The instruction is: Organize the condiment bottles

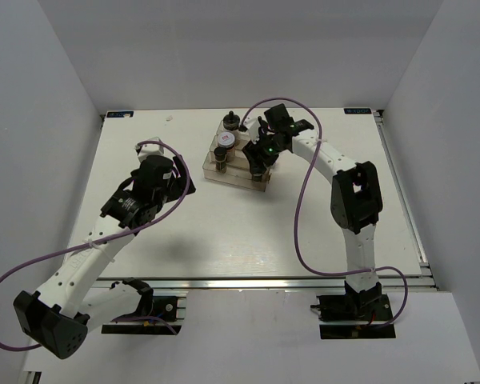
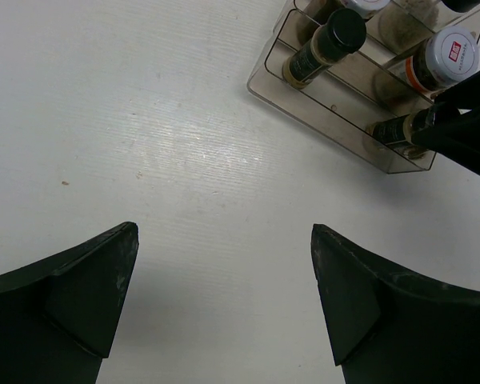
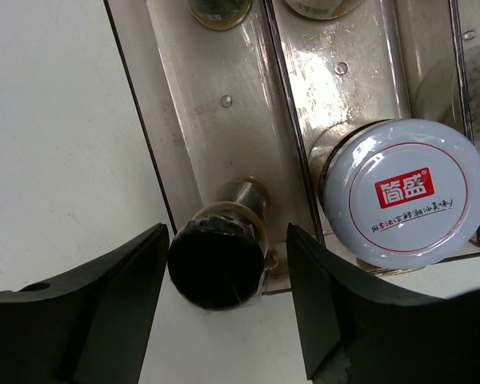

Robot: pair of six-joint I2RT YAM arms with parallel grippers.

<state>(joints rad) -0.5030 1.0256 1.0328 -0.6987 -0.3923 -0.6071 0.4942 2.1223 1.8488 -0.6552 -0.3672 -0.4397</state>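
**Jaws apart on both arms; right gripper point(image 3: 228, 240) straddles a slim dark shaker point(image 3: 216, 264)**

Its black cap sits between the fingers, unclamped, with a gap on one side. That shaker stands at the end of the clear rack's point(image 3: 184, 104) outer trough, a white-lidded jar point(image 3: 408, 192) in the next. Left gripper point(image 2: 224, 248) hangs spread wide above the white table point(image 2: 144, 120).

Plain white walls point(image 1: 240, 48) enclose the white counter point(image 1: 224, 232) left, far and right; a metal rail point(image 1: 256, 282) edges its near side.
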